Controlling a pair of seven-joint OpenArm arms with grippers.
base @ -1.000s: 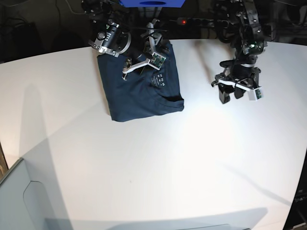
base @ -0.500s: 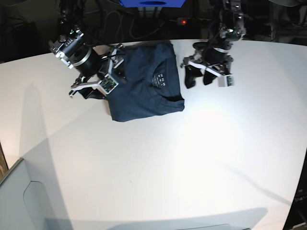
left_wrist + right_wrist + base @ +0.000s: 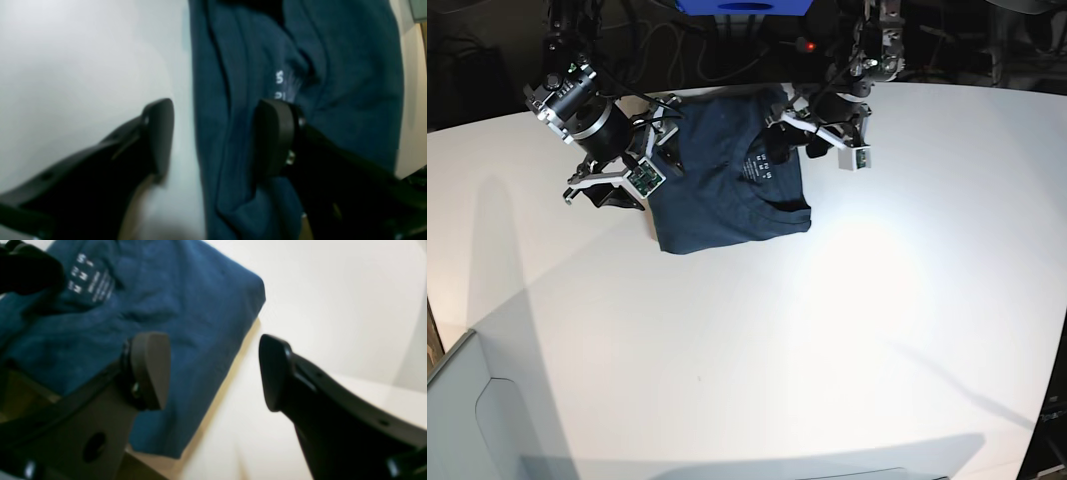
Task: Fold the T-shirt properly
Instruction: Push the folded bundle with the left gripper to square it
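Both end effectors stood with jaws spread wide and nothing between them, one at each side of the T-shirt [image 3: 727, 180]. The left end effector [image 3: 213, 136] straddled the shirt's edge at about three o'clock of the bundle in the base view: one finger [image 3: 160, 133] hung over bare bench [image 3: 66, 66], the other finger [image 3: 277, 136] over cloth, just beside the white label [image 3: 283, 86]. Whether that finger touched the fabric could not be told from the blurred wrist view. The right end effector [image 3: 213, 373] did the same at about nine o'clock, one finger over the navy cloth and the other over the pale bench beyond the folded edge.

That straddling stance looked deliberate: with an edge lying between open jaws, each arm was set to close on a side of the shirt, probably to lift and fold or to square the bundle.

The T-shirt lay on the white bench towards twelve o'clock of the base view, already gathered into a rough rectangle with the neck opening and label facing up. Its edges ran fairly straight, though the surface showed soft creases near the collar. By that shape the folding seemed well along, with a further fold or a tidy left.
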